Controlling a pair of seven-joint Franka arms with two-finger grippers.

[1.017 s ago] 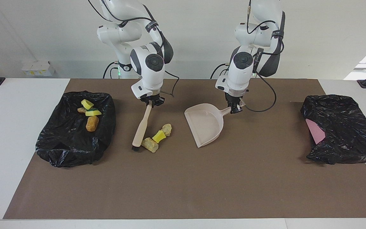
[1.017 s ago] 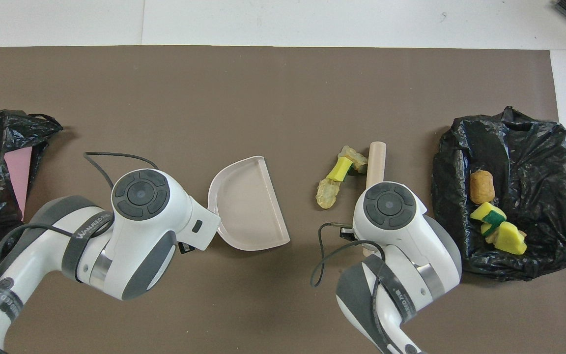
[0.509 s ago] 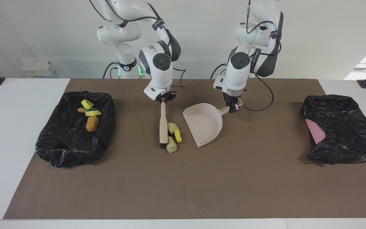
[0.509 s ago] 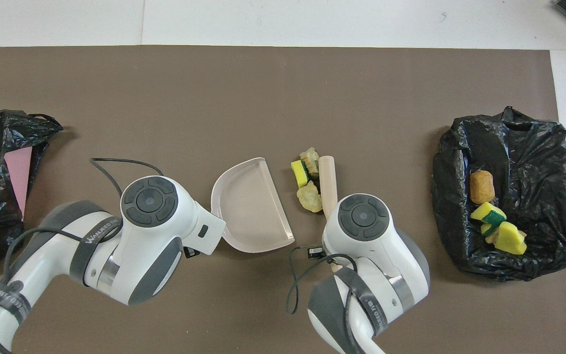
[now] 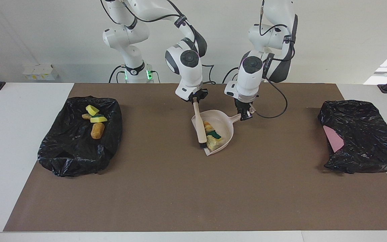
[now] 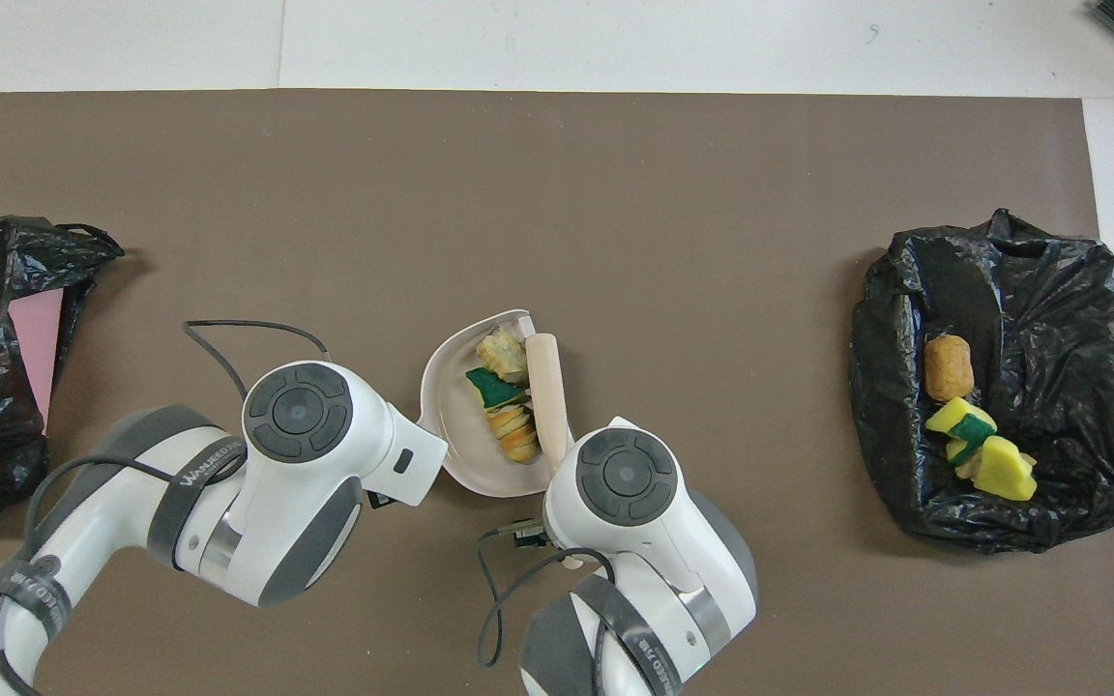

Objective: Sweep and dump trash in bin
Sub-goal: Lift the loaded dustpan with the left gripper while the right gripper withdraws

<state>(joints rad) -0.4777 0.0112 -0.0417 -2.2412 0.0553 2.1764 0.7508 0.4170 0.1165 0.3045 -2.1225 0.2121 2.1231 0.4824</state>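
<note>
Since one second ago, the brush (image 5: 199, 126) has travelled from beside the black bin bag (image 5: 79, 134) toward the left arm's end of the counter (image 5: 193, 188), and it has pushed the loose trash (image 5: 211, 136) along with it. Now these scraps lie inside the dustpan (image 5: 225, 129), no more on the bare counter, so I judge that the sweeping step is almost done and the dumping is what remains. Going from left to right in the facing view: the bin bag with older scraps (image 5: 94, 121) in it sits at the right arm's end; then the right tool (image 5: 196, 99) is clamped on the brush handle, over the dustpan's edge; the brush lies along the open mouth of the dustpan, touching the swept trash and closing it in; the left tool (image 5: 245, 116) grips the dustpan handle; a second black bag (image 5: 361, 134) rests at the left arm's end.
</note>
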